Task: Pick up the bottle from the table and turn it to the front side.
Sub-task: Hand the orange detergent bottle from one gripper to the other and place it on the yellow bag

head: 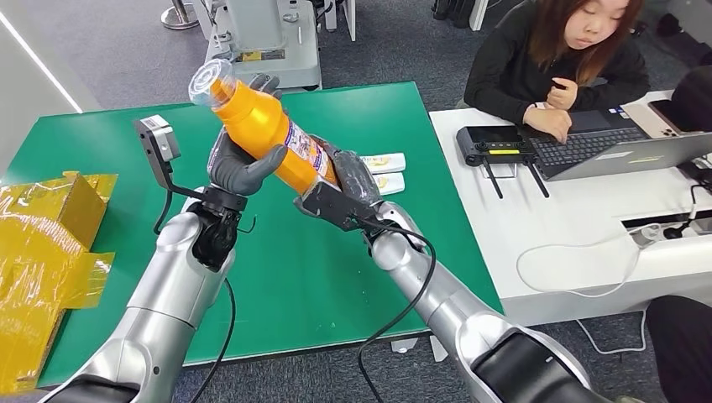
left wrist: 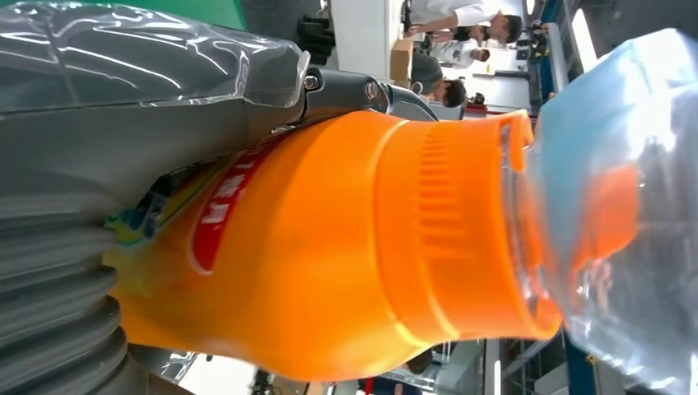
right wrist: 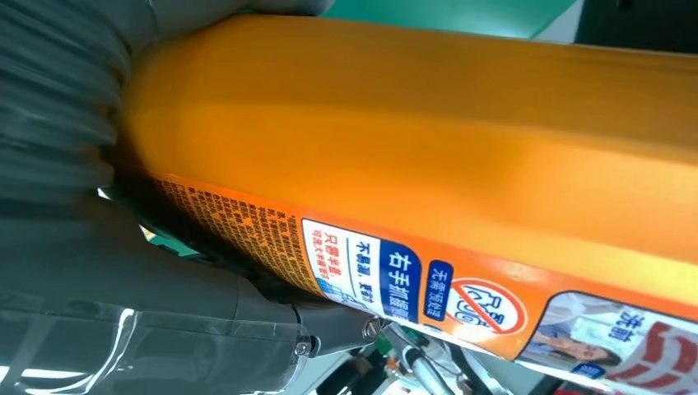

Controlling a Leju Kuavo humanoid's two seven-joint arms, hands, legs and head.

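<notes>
Left hand (head: 243, 168): you are gripping the orange bottle (head: 264, 130) near its neck.
Right hand (head: 348, 189): closed round its base, above the green bench (head: 101, 159).
Risk: regripping both hands together, you could be letting it slip.

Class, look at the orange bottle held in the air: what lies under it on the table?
Under the orange plastic bottle lies the green table; two small white packets sit just beyond, partly covered by the right robot hand.

We look down from the head at the green table (head: 353, 277). Both wrist cameras sit very close to the orange bottle (head: 269, 134), which all views share.
</notes>
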